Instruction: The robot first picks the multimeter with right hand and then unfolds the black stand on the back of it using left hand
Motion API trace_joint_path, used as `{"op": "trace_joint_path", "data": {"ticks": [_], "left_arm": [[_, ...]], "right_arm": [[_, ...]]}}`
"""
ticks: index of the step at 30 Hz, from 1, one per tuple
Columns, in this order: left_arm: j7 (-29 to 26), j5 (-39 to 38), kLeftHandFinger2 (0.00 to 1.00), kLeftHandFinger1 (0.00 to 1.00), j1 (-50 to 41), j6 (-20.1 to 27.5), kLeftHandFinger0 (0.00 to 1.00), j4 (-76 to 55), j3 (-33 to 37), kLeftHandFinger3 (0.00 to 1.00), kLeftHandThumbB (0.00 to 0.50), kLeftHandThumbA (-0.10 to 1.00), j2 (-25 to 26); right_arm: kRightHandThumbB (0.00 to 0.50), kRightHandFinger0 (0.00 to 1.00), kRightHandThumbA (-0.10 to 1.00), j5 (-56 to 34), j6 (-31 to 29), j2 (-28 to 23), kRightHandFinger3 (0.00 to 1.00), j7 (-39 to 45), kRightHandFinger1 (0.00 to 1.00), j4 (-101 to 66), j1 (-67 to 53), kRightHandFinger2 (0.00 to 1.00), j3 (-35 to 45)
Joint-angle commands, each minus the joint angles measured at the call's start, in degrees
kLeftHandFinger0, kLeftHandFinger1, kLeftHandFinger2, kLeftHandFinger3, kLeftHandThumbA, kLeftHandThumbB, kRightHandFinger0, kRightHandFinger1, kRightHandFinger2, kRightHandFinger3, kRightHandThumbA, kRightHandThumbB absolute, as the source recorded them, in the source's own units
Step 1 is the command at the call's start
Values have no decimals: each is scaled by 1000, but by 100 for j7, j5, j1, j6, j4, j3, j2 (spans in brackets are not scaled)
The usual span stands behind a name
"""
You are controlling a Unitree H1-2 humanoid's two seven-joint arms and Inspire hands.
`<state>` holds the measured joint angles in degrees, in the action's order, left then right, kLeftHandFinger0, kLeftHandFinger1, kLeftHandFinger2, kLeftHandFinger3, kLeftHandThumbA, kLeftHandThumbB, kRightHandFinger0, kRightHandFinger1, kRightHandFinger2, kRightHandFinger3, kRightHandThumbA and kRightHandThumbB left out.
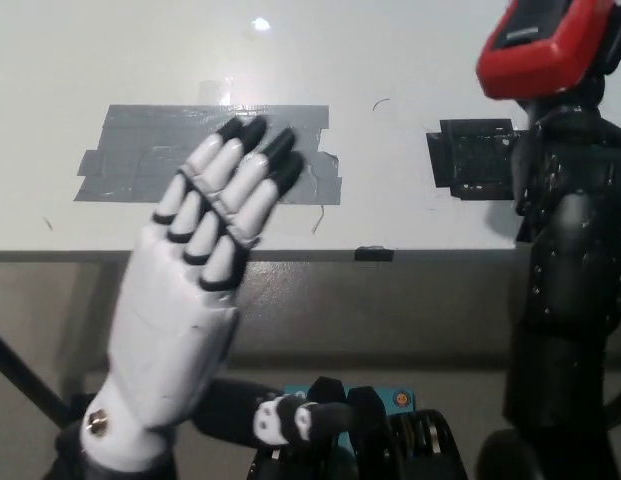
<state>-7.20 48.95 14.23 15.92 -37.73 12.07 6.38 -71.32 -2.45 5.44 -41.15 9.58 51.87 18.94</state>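
The right hand (570, 130) grips the multimeter (550, 45) at 1 o'clock; the left hand (195, 260), fingers spread, sits well apart at 8 o'clock.

The table (110, 60) is showing a smooth, pale top with a soft sheen — a bright lamp glare is sitting on it near the far edge. The grey tape patch (140, 150) is looking like glossy plastic-backed tape, wrinkled and catching light in streaks. The black patch (472, 160) is reading as matt and slightly textured. The multimeter (550, 45) is wearing a smooth red casing, rubbery or plastic, with a dark, duller inset. The left hand (190, 280) is gleaming as hard white plastic with matt black fingertips (255, 130); the right hand (570, 160) is shining as glossy black plastic — pale reflections are lying on it.
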Motion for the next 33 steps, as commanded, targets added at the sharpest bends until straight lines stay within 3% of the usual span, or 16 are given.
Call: {"op": "trace_joint_path", "data": {"ticks": [1, 2, 3, 5, 6, 7, 10, 11, 15, 17, 20, 22, 26, 28, 30, 33], "left_arm": [[-126, -350, 1000, 1000, -234, 278, 1000, -44, -223, 1000, 334, 1000, 119], [-153, -381, 1000, 1000, -289, 334, 1000, 7, -258, 1000, 332, 1000, 142], [-153, -393, 1000, 1000, -317, 360, 1000, 17, -280, 1000, 329, 1000, 145], [-144, -304, 1000, 1000, -455, 332, 1000, 5, -330, 1000, 329, 1000, 82], [-115, -323, 1000, 1000, -489, 330, 1000, -1, -345, 1000, 328, 1000, 79], [-120, -322, 1000, 1000, -512, 353, 1000, 5, -366, 1000, 320, 1000, 81], [-181, -291, 1000, 1000, -598, 409, 1000, 38, -421, 1000, 318, 1000, 57], [-167, -304, 1000, 1000, -630, 408, 1000, 33, -431, 1000, 324, 1000, 63], [-44, -401, 1000, 1000, -716, 311, 1000, -3, -398, 1000, 329, 1000, 41], [50, -439, 1000, 1000, -787, 263, 1000, -17, -357, 1000, 333, 1000, 47], [22, -434, 1000, 1000, -824, 305, 1000, 4, -327, 1000, 320, 1000, 23], [-15, -297, 1000, 1000, -855, 341, 1000, 11, -310, 1000, 306, 1000, -21], [-39, -311, 1000, 1000, -845, 426, 1000, 46, -250, 1000, 297, 1000, -45], [-80, -250, 1000, 1000, -836, 483, 1000, 78, -223, 1000, 305, 1000, -75], [-140, -157, 1000, 1000, -861, 526, 1000, 109, -202, 1000, 308, 1000, -128], [-146, -187, 1000, 1000, -885, 560, 1000, 148, -157, 1000, 317, 1000, -177]], "right_arm": [[39, 0, -100, 993, -165, -327, 678, 970, 123, 646, 483, 510, -199], [62, 0, -100, 1133, -288, -398, 655, 1004, 108, 934, 574, 507, -175], [41, 0, -100, 1183, -337, -411, 670, 1033, 143, 1042, 607, 524, -159], [80, 0, -100, 1634, -662, -585, 509, 1192, 77, 1684, 755, 469, -221], [86, 0, -100, 1775, -774, -634, 498, 1267, 71, 1885, 800, 469, -235], [59, 0, -100, 1956, -876, -673, 523, 1298, 136, 2036, 829, 492, -284], [97, 0, -100, 2923, -1347, -962, 516, 1279, 131, 2856, 988, 507, -685], [103, 0, -100, 3191, -1496, -1055, 574, 1246, 133, 3176, 1094, 531, -825], [90, 0, -100, 3568, -1658, -1212, 633, 1236, 150, 3678, 1299, 574, -1077], [98, 0, -99, 3804, -1716, -1308, 572, 1182, 176, 4001, 1445, 621, -1248], [102, 0, -100, 4017, -1904, -1383, 617, 1174, 198, 4383, 1638, 644, -1413], [108, 4, -78, 4073, -1939, -1444, 635, 1151, 264, 4632, 1750, 685, -1487], [108, 0, -48, 4471, -1986, -1493, 604, 796, 204, 5063, 1946, 613, -1766], [131, 0, -20, 4726, -1983, -1502, 445, 492, 44, 5318, 2073, 424, -1933], [159, 0, -1, 5095, -1895, -1536, 353, 148, 0, 5581, 2211, 295, -2220], [189, 0, 53, 5540, -1910, -1574, 347, -177, 5, 5880, 2379, 314, -2614]]}}
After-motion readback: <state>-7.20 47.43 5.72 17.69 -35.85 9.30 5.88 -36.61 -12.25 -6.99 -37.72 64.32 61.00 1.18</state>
